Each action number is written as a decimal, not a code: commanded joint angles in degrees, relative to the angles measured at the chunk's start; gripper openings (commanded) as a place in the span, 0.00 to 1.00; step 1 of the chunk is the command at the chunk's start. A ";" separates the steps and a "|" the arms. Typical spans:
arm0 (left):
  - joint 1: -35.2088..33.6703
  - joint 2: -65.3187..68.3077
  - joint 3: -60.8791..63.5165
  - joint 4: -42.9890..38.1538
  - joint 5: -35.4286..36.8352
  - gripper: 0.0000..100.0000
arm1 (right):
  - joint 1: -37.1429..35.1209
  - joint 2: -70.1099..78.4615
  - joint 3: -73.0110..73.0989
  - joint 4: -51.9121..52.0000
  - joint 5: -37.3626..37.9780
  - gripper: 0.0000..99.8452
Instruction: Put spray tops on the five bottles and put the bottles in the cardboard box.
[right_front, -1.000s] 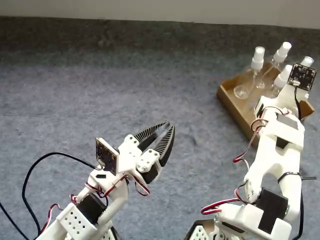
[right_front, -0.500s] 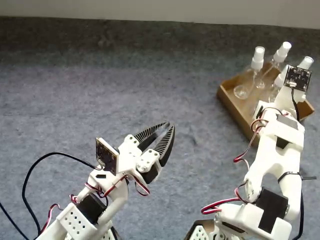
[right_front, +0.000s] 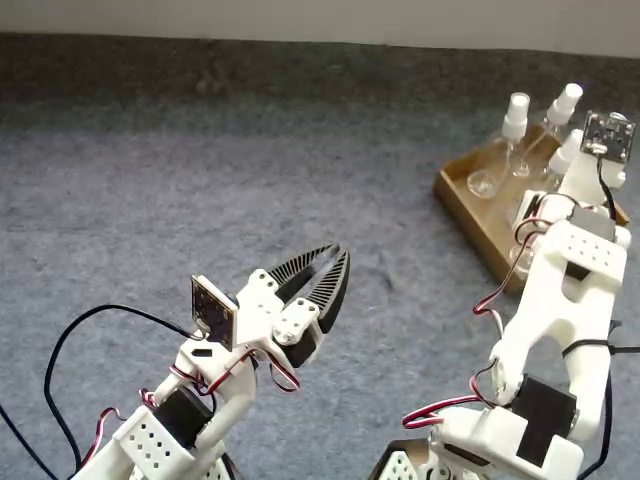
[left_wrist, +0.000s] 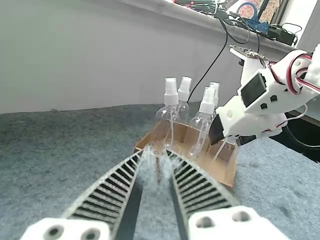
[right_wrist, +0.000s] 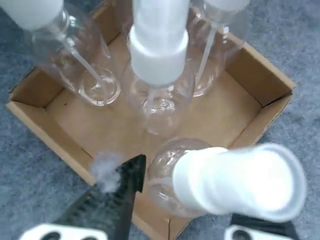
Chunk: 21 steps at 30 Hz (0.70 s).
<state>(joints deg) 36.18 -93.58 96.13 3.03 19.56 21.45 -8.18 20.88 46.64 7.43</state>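
The cardboard box (right_front: 468, 203) sits at the table's far right with clear bottles (right_front: 515, 120) standing in it, each capped with a white spray top. My right arm (right_front: 570, 270) hangs over the box. In the right wrist view my right gripper (right_wrist: 195, 200) is open around a tilted bottle (right_wrist: 235, 182) with a spray top, whose base rests in a corner of the box (right_wrist: 260, 75). Four other bottles (right_wrist: 157, 50) stand beyond it. My left gripper (right_front: 325, 272) is shut and empty, well above the carpet at the near centre, pointing towards the box (left_wrist: 220, 172).
Grey carpet (right_front: 200, 170) covers the table, with bare room on the left and in the middle. A dark strip and a pale wall run along the far edge. A black cable (right_front: 70, 340) loops beside the left arm's base.
My right arm has stretched farther over the box, and its wrist now covers the far-right bottle top. The left arm has not moved.
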 joint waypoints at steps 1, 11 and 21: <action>0.40 -0.13 1.36 0.35 0.26 0.01 | 0.57 -0.84 -5.14 2.24 0.62 0.25; 0.40 -0.13 1.36 1.23 -0.26 0.01 | 0.57 -0.84 -13.58 12.00 0.70 0.25; 0.40 -0.57 1.36 1.58 -4.48 0.01 | 0.57 -0.92 -29.85 26.77 0.70 0.25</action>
<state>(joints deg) 36.18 -93.58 96.13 4.53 15.96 21.45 -8.18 -0.31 68.53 7.43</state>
